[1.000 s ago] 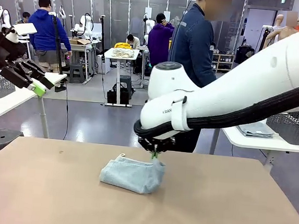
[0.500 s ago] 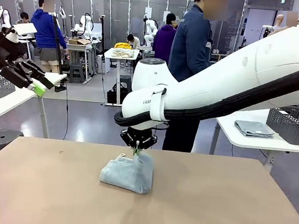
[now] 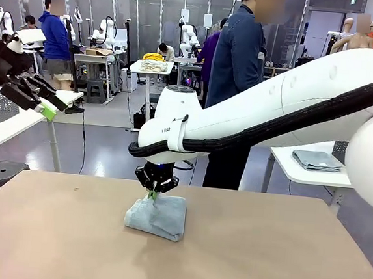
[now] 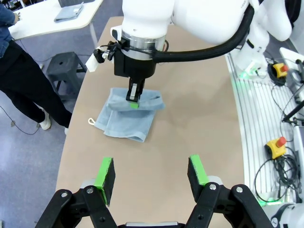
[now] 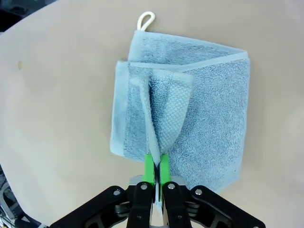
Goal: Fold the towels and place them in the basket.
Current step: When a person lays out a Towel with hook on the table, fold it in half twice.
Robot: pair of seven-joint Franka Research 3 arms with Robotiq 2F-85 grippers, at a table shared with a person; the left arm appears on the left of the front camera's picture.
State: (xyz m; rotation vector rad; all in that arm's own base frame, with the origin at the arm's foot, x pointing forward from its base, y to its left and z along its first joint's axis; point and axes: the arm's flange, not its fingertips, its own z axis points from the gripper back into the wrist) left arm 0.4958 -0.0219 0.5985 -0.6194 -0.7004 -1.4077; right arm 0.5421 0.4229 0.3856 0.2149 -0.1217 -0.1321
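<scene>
A pale blue-grey towel (image 3: 160, 217) lies partly folded in the middle of the tan table (image 3: 260, 263). My right gripper (image 3: 152, 193) reaches across from the right and is shut on a raised edge of it. From the right wrist, the green pads (image 5: 149, 167) pinch a fold of the towel (image 5: 204, 118), and the corner loop (image 5: 146, 20) points away. My left gripper (image 3: 47, 106) hangs open high at the left, well clear. Its own view looks down on the towel (image 4: 124, 118) and the right gripper (image 4: 133, 96). A corner of the dark basket (image 3: 339, 151) peeks out behind the right arm.
A person in a dark jacket (image 3: 239, 59) stands at the table's far edge. A white side table (image 3: 308, 173) at the right holds another folded blue-grey towel (image 3: 318, 161). Another white table (image 3: 4, 127) stands at the left. A stool (image 4: 64, 64) is beside the person.
My right gripper has swept leftward, carrying the towel's right edge over the rest of it, so the towel is now narrower. The left arm has not moved.
</scene>
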